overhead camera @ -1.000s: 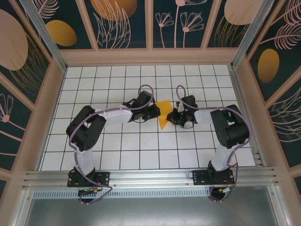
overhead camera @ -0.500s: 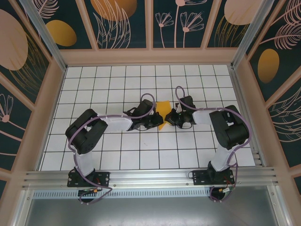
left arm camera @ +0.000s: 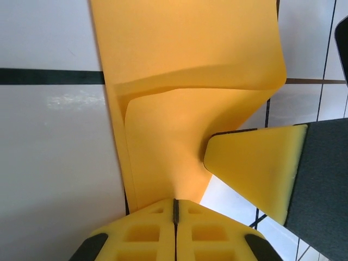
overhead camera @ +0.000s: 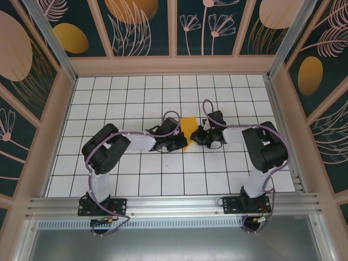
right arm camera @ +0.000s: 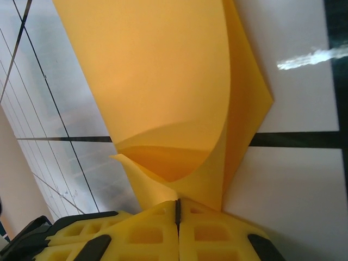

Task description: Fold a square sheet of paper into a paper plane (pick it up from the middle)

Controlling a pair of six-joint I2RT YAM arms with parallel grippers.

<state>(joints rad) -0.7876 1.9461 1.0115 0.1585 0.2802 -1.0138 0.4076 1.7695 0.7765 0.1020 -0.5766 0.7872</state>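
The orange-yellow sheet of paper [overhead camera: 188, 126] sits mid-table between my two grippers, folded over on itself and curled. My left gripper [overhead camera: 183, 143] is at its near left edge and my right gripper [overhead camera: 196, 136] at its right edge. In the left wrist view the left gripper [left arm camera: 175, 202] is shut, pinching the lower tip of the paper [left arm camera: 185, 65]; a yellow finger of the right gripper [left arm camera: 255, 168] touches the paper from the right. In the right wrist view the right gripper [right arm camera: 177, 204] is shut on a corner of the layered paper [right arm camera: 163, 81].
The white grid table [overhead camera: 136, 98] is boxed in by wooden-framed walls [overhead camera: 60, 109] on three sides. An aluminium rail [overhead camera: 174, 206] runs along the near edge, with both arm bases on it. Both forearms lie low over the table's middle rows.
My left gripper moved down toward the paper's lower edge and shut on it, and its elbow swung right. The right gripper stayed shut on the paper, almost still.
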